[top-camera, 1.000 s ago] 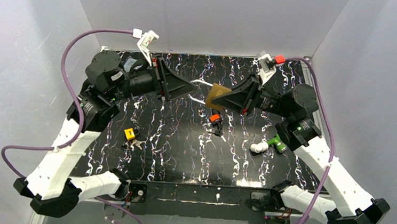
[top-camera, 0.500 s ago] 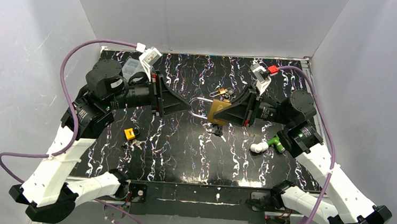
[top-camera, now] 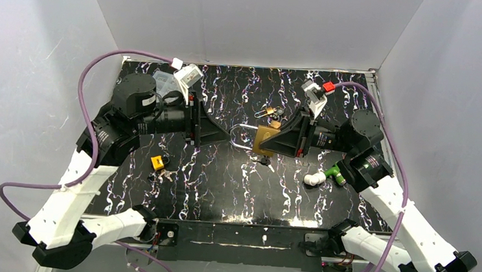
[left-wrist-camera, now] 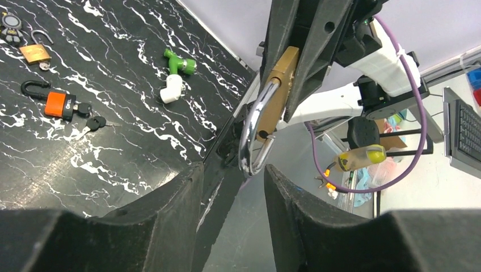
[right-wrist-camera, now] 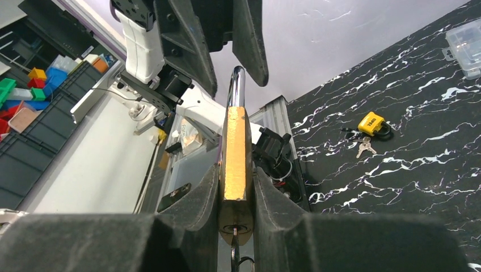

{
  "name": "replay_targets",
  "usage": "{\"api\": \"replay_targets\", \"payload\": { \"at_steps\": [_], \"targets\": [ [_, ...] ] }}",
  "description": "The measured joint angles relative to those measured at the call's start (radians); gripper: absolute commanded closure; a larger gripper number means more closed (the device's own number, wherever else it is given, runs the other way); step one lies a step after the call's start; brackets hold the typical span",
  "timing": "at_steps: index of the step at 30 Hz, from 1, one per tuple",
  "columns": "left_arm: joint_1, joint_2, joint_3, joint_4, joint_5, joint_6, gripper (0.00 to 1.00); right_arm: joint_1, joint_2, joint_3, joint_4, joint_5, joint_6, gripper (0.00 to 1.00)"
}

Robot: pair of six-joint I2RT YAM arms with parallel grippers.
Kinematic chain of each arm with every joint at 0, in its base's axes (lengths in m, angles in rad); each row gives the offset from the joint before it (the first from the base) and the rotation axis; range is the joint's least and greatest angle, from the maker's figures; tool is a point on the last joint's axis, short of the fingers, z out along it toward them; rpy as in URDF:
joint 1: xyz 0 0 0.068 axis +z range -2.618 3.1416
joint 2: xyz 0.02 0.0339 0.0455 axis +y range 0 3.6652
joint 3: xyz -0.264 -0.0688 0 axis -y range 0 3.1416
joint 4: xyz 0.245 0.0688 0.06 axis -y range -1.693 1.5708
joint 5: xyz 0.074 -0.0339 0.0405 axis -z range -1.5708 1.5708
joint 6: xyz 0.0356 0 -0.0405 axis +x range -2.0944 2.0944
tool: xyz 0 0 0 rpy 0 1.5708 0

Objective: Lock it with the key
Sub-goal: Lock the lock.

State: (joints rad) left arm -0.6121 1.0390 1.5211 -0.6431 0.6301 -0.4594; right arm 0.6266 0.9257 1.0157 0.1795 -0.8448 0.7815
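A large brass padlock (right-wrist-camera: 236,153) is held face-up off the table, with my right gripper (right-wrist-camera: 236,173) shut on its body. A key (right-wrist-camera: 234,241) sits in the keyhole on its underside. The steel shackle (left-wrist-camera: 253,133) points toward my left gripper (left-wrist-camera: 232,170), which is open. The shackle's bend lies just past the left fingertips (left-wrist-camera: 272,175), close to one and gripped by neither. From above, the padlock (top-camera: 265,140) hangs between the left gripper (top-camera: 229,134) and the right gripper (top-camera: 275,142) over mid-table.
An orange padlock with keys (left-wrist-camera: 59,103) lies under the held lock. A small brass padlock (top-camera: 267,112) sits behind it. A yellow padlock (top-camera: 157,162) is on the left, a white and green fitting (top-camera: 316,178) on the right, and a clear box (top-camera: 161,81) at the back left.
Both arms have carried the brass padlock nearer and lower over the table. The left jaws have spread wider around the shackle. The right grip is unchanged.
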Motion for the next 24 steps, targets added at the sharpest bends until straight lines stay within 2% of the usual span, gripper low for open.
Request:
{"api": "replay_targets", "payload": {
  "at_steps": [10, 16, 24],
  "targets": [
    [0.0, 0.04, -0.001, 0.002, 0.061, 0.001, 0.74, 0.014, 0.01, 0.001, -0.001, -0.014, 0.0, 0.99],
    [0.0, 0.04, -0.016, 0.042, 0.102, -0.022, 1.0, 0.021, 0.018, 0.001, -0.002, -0.02, 0.001, 0.99],
    [0.001, 0.022, -0.059, 0.066, 0.105, -0.017, 1.0, 0.018, 0.028, 0.001, -0.014, -0.046, 0.038, 0.99]
  ]
}}
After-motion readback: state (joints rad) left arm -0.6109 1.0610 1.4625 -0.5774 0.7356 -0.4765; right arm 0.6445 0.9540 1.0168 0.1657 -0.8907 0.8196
